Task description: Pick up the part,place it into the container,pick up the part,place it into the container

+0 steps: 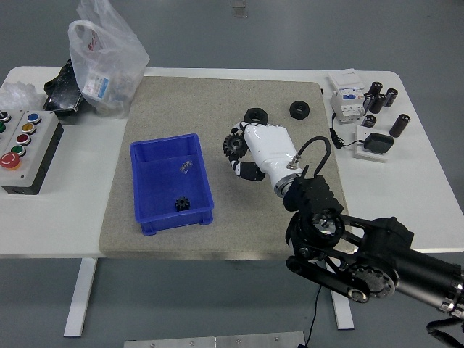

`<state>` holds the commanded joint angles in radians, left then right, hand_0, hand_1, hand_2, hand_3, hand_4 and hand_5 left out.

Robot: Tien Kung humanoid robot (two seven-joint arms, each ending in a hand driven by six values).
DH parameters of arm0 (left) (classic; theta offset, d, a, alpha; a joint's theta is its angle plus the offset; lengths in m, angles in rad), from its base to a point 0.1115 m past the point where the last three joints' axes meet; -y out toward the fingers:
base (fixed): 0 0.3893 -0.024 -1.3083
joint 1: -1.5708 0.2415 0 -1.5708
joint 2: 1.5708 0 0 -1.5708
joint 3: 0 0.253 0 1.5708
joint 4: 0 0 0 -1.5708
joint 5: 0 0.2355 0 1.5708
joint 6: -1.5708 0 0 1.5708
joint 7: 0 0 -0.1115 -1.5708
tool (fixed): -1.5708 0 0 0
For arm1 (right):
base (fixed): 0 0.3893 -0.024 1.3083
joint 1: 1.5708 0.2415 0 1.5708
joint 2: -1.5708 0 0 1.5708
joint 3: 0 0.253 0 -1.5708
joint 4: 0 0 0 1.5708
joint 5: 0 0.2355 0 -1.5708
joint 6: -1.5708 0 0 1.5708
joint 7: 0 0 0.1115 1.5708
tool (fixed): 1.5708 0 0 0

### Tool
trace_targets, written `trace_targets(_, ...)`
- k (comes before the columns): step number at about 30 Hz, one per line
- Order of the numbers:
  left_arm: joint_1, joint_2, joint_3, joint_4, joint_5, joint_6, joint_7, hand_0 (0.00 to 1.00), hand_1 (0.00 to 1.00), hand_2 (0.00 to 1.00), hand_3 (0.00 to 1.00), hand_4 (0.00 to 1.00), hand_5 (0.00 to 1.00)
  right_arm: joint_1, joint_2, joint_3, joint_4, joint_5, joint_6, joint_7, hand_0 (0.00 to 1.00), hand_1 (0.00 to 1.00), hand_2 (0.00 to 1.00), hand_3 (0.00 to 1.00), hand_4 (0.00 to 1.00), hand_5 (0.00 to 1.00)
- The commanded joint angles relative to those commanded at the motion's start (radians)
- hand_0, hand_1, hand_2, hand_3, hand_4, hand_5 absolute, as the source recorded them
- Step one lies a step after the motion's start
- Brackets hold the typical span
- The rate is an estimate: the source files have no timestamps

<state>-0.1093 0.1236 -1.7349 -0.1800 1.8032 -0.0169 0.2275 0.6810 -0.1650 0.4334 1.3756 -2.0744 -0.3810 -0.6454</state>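
A white surface (65,217) carries a grey mat (217,94) with a blue container (141,206) on its left half. One small black gear (181,204) already lies inside the container, so the first placement looks done. The right hand (257,151), white on a black arm, hovers over the mat just right of the container, its fingers (245,171) curled around a second black gear (233,143), lifted clear of the mat. What seems left is carrying it over the container and letting go. Two black nuts (299,109) sit farther back. The left hand is not visible.
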Motion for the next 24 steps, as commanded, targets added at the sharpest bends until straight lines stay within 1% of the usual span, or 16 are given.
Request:
trace_targets(2,0.000,-0.001,-0.005,0.000,0.002,-0.001,0.001,0.590,0.438,0.488,0.605,0.451,0.632,0.023,0.019,-0.038,0.012,0.042,-0.050,0.000,0.297,0.452,0.365,0.482,0.194,0.002)
trace_targets(3,0.000,-0.002,-0.011,0.000,0.002,0.000,0.001,0.590,0.439,0.488,0.605,0.453,0.636,0.032,0.029,-0.060,0.013,0.067,-0.078,0.000,0.335,0.530,0.587,0.628,0.250,0.002)
trace_targets(5,-0.001,-0.004,-0.022,0.000,-0.005,0.003,0.000,0.590,0.439,0.488,0.605,0.453,0.636,0.045,0.048,-0.099,0.008,0.114,-0.125,0.016,0.335,0.530,0.587,0.628,0.250,0.002)
trace_targets(7,-0.005,-0.003,-0.029,0.000,-0.008,0.004,-0.001,0.590,0.439,0.488,0.605,0.453,0.636,0.055,0.069,-0.148,-0.004,0.178,-0.179,0.058,0.335,0.530,0.587,0.628,0.250,0.002)
trace_targets(8,-0.008,-0.002,-0.028,0.000,-0.009,0.004,-0.002,0.590,0.439,0.488,0.605,0.453,0.636,0.059,0.075,-0.167,-0.008,0.201,-0.198,0.064,0.335,0.530,0.587,0.628,0.250,0.002)
trace_targets(9,-0.010,-0.001,-0.027,0.000,-0.011,0.003,-0.001,0.590,0.437,0.487,0.604,0.452,0.637,0.063,0.080,-0.185,-0.011,0.225,-0.216,0.064,0.368,0.655,0.718,0.719,0.353,0.175)
trace_targets(10,-0.011,0.000,-0.025,0.000,-0.013,0.002,-0.001,0.590,0.437,0.487,0.604,0.452,0.637,0.066,0.083,-0.196,-0.013,0.242,-0.226,0.061,0.368,0.655,0.718,0.719,0.353,0.175)
trace_targets(14,-0.015,0.004,-0.026,0.000,-0.003,-0.002,0.010,0.590,0.437,0.487,0.604,0.452,0.637,0.080,0.093,-0.226,-0.014,0.268,-0.228,0.045,0.368,0.655,0.718,0.719,0.353,0.175)
trace_targets(15,-0.016,0.003,-0.030,0.000,0.002,-0.002,0.015,0.589,0.437,0.481,0.600,0.452,0.639,0.081,0.095,-0.229,-0.015,0.275,-0.226,0.045,0.393,0.749,0.846,0.898,0.459,0.215)
trace_targets(20,-0.015,-0.001,-0.044,0.000,0.026,-0.005,0.030,0.589,0.437,0.481,0.600,0.452,0.639,0.082,0.098,-0.238,-0.017,0.306,-0.223,0.046,0.393,0.749,0.846,0.898,0.459,0.215)
trace_targets(21,-0.015,-0.001,-0.045,0.000,0.030,-0.006,0.032,0.589,0.437,0.481,0.601,0.454,0.640,0.082,0.098,-0.239,-0.018,0.311,-0.223,0.047,0.417,0.807,0.951,0.998,0.545,0.256)
trace_targets(24,-0.015,-0.002,-0.047,0.000,0.036,-0.006,0.035,0.589,0.437,0.481,0.601,0.454,0.640,0.081,0.098,-0.238,-0.017,0.317,-0.216,0.046,0.417,0.807,0.951,0.998,0.545,0.256)
